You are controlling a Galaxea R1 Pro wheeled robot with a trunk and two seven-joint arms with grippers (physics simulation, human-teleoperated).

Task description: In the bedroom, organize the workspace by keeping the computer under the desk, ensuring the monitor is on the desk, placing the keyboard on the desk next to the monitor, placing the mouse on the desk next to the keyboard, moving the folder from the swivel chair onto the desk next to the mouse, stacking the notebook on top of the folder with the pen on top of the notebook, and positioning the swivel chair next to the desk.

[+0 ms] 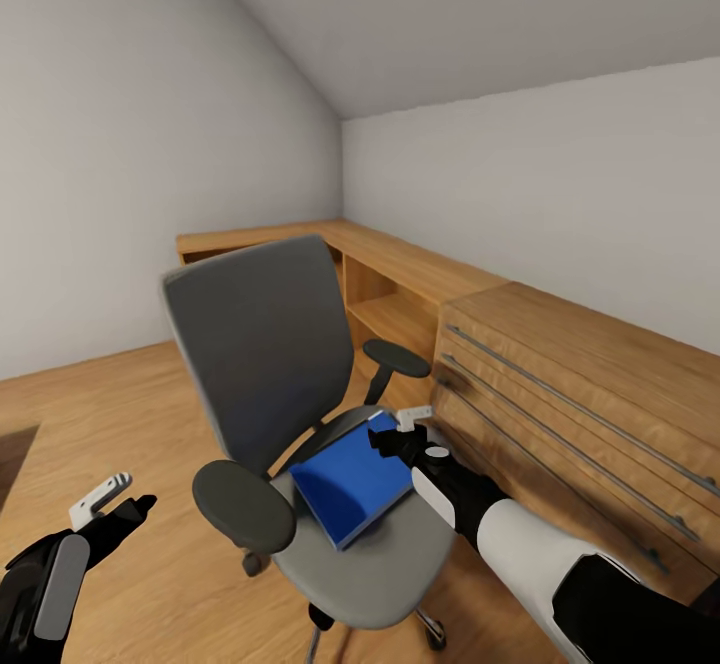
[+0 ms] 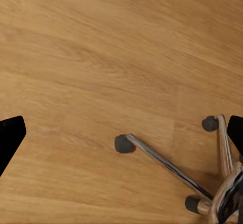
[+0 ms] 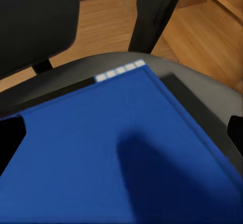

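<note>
Right claw (image 1: pixel 408 431) hangs just above the far corner of the folder (image 1: pixel 350 479); its fingers look parted, with nothing between them — no grip yet. In the right wrist view the folder (image 3: pixel 116 158) lies directly beneath the claw, with the claw's shadow on the blue cover.

Folder lies flat on the seat of the swivel chair (image 1: pixel 260 364), slightly askew, one corner pointing toward but short of the seat's front edge.

Left claw (image 1: pixel 110 504) is held low, well apart from the chair on its other side, fingers apart and empty. Below it, in the left wrist view: bare wooden floor (image 2: pixel 101 57) and the chair's chrome base (image 2: pixel 167 165) with casters.

Beyond the right claw stands a light wooden drawer unit (image 1: pixel 580 394) with shelving — not the table.

Progress, as judged: the folder step is at approach stage only. Folder still on the chair; the chair's placement and all other items are unverifiable here.
</note>
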